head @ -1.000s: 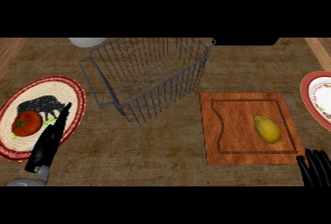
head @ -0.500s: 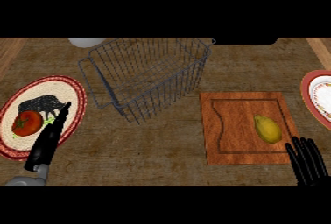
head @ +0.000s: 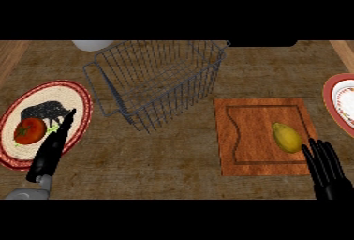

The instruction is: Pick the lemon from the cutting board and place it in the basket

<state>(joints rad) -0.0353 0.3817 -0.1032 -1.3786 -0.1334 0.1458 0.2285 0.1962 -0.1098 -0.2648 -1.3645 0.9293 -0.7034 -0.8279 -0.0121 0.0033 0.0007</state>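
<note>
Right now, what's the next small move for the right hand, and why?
Probably ease the right robot hand forward and a little left over the lemon. Its fingers are straight and open just beside the lemon's near end on the cutting board, not yet around it.

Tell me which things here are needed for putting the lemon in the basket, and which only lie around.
Needed:
lemon
cutting board
basket
right hand, open beside the lemon

Only lying around:
plate with a tomato, under the left hand
plate at the right edge
pale round thing at the top edge
</note>
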